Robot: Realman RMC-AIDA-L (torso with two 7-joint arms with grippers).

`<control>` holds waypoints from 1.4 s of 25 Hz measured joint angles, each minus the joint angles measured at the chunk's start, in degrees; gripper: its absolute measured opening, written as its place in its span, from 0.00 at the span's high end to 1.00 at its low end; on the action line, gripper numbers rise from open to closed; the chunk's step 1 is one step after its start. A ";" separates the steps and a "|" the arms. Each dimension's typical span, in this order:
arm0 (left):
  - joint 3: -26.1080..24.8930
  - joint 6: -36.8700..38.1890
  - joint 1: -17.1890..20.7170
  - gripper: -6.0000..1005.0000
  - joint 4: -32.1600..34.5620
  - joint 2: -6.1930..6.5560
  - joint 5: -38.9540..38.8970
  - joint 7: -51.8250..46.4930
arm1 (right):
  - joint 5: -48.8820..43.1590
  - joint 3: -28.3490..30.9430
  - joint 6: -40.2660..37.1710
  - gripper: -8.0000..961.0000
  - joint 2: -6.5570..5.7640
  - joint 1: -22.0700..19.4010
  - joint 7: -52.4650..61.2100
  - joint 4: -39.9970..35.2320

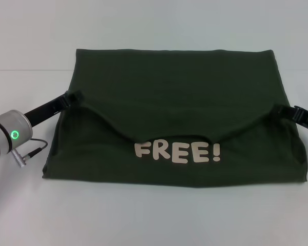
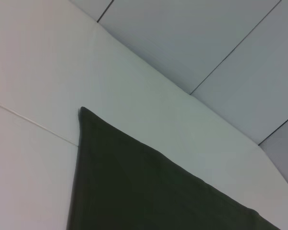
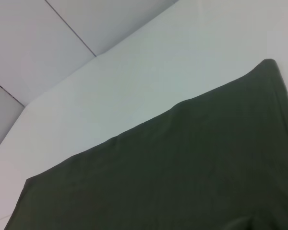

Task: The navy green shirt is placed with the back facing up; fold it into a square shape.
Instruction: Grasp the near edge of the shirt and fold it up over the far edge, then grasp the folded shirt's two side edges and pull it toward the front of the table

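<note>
The navy green shirt (image 1: pixel 174 82) lies on the white table (image 1: pixel 143 220), its upper part doubled over toward me. The folded edge sags in the middle and is held up at both sides. Below it, cream letters "FREE!" (image 1: pixel 177 152) show on the lower layer. My left gripper (image 1: pixel 73 96) is shut on the fold's left corner. At the fold's right corner, my right gripper (image 1: pixel 286 109) is also shut on the cloth. The left wrist view shows a corner of the shirt (image 2: pixel 144 191), and the right wrist view a wide stretch of the shirt (image 3: pixel 182 167); neither shows any fingers.
My left arm's silver wrist with a green light (image 1: pixel 10 134) and a small cable plug (image 1: pixel 31 150) sit left of the shirt. Grey wall panels (image 2: pixel 206 38) rise behind the table's far edge.
</note>
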 joint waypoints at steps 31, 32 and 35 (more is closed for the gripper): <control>11.90 33.94 10.68 0.15 5.01 12.05 9.19 -21.95 | 2.42 -12.21 -38.94 0.01 0.90 -12.03 -48.39 0.54; 11.94 32.48 10.56 0.15 5.00 12.01 9.98 -22.70 | 2.42 -12.65 -38.75 0.01 0.91 -12.08 -49.45 1.11; 12.34 28.70 10.35 0.15 4.63 11.98 12.32 -24.51 | 2.42 -13.96 -38.13 0.01 0.93 -12.38 -51.91 2.12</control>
